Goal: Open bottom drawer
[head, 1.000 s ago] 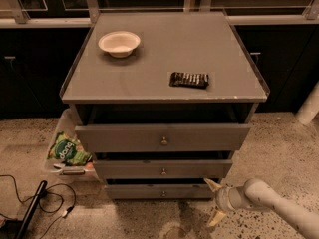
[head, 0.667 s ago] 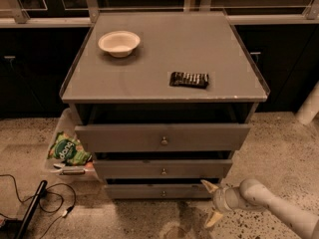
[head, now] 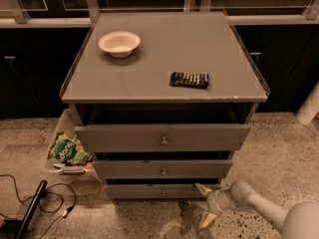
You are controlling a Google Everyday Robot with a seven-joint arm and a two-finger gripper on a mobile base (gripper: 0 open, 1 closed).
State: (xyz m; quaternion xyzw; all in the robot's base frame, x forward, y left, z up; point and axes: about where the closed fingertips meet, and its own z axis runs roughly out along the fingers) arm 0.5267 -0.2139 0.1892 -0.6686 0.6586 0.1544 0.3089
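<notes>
The bottom drawer (head: pixel 149 191) is the slimmest grey front, lowest of three, with a small brass knob (head: pixel 163 193) at its centre. It stands out only a little from the cabinet. My gripper (head: pixel 204 204) is low at the drawer's right end, right of the knob, near the floor. Its two pale fingers are spread apart, one finger (head: pixel 202 188) against the drawer front's right part and the other finger (head: pixel 207 219) lower, over the floor. It holds nothing.
The mid-sized drawer (head: pixel 162 169) and the tallest drawer (head: pixel 162 137) above stick out slightly. On the cabinet top (head: pixel 164 59) lie a white bowl (head: pixel 119 43) and a dark snack bar (head: pixel 189 79). A bin with a green chip bag (head: pixel 67 150) stands at the left; cables (head: pixel 45 203) lie on the floor.
My gripper and arm have shifted a little to the left, closer to the bottom drawer's right end. The drawers have not moved.
</notes>
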